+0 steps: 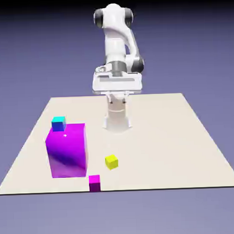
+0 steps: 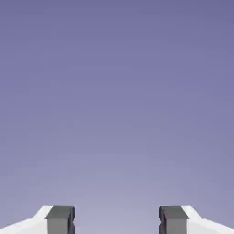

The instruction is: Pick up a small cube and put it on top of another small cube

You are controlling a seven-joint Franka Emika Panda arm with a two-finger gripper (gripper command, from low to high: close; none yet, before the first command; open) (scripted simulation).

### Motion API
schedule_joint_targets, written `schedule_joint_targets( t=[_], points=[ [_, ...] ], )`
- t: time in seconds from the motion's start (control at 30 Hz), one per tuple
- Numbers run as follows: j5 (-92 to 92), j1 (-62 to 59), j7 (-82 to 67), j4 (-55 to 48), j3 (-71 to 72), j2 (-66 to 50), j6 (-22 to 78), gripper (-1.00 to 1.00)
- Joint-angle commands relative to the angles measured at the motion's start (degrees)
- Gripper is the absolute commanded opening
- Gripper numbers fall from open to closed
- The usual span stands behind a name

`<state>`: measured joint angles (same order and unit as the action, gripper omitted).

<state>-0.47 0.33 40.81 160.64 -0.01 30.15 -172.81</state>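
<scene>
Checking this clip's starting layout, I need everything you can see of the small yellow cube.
The small yellow cube is plain bright yellow, smooth and matt-looking, with one side face darker. It sits flat on the pale table, turned so a corner faces the camera, right of the big magenta block in the exterior view. Only the table touches it.

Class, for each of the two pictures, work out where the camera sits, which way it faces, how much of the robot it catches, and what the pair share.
Exterior view: stands across the table, raised, facing the robot; the white arm and the claw show, beyond the yellow cube, the cyan cube and two magenta blocks.
Hand view: rides on the hand, looking along the claw; only its two spread fingertips show, against blue-violet backdrop.
Shared: the claw and the backdrop; no cube appears in the hand view.
</scene>
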Motion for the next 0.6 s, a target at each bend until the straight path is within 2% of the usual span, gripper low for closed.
schedule_joint_targets(
  t=[0.0,0.57],
  points=[
    [-0.39,-0.3,-1.37,-0.3,-0.01,-2.08,1.0,0.0],
    [-6.64,-5.01,-23.05,-5.11,-0.09,-35.1,16.84,0.0]
  ],
)
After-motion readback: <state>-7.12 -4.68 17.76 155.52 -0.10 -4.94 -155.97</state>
